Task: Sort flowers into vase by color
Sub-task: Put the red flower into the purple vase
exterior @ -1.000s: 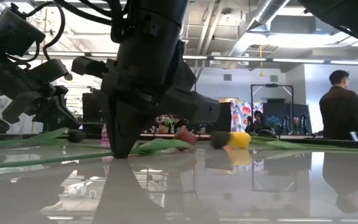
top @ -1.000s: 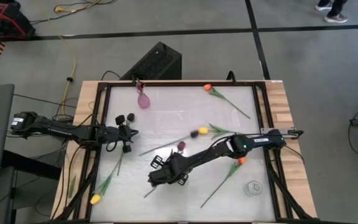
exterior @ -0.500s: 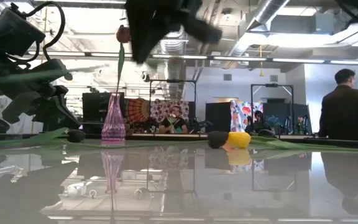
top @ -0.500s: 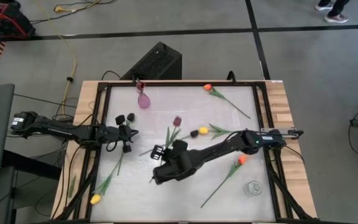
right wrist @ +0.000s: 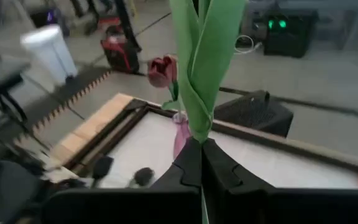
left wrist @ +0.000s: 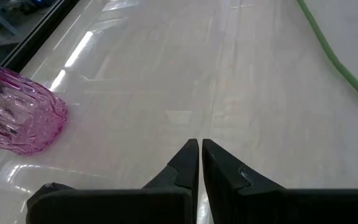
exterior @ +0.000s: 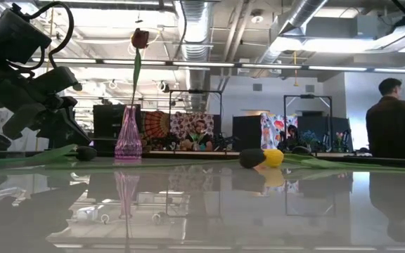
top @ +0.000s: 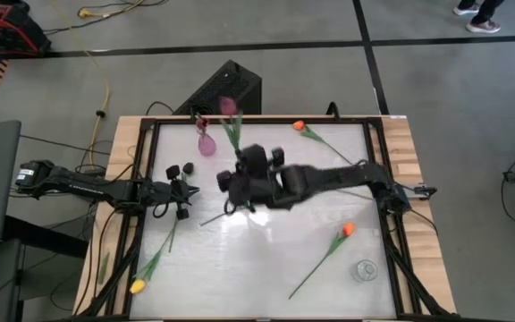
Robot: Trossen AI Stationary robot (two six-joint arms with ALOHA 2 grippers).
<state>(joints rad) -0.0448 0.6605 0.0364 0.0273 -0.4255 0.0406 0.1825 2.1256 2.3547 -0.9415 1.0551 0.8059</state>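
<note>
Flowers lie scattered over the white table, and one is off it in the right gripper's hold. Farthest left, the left gripper waits low at the table's left edge, its fingers pressed together on nothing; a yellow tulip lies on the table nearer the front edge than that gripper, its stem running up toward it. Just beyond the left gripper, toward the far edge, stands the pink vase with a dark red flower upright in it.

Near the table's middle, right of the vase, the right gripper is raised, its fingers clamped on the folded green leaf and stem of a dark red tulip. That held tulip points from the gripper toward the far edge, its head raised well above the height of the vase's mouth, not touching the vase. In the right wrist view the red head of the vase's own flower sits beyond the fingertips with the vase below it.

Right of the right gripper, an orange tulip lies by the far edge, and another orange tulip lies toward the front right, near a small clear vase
</note>
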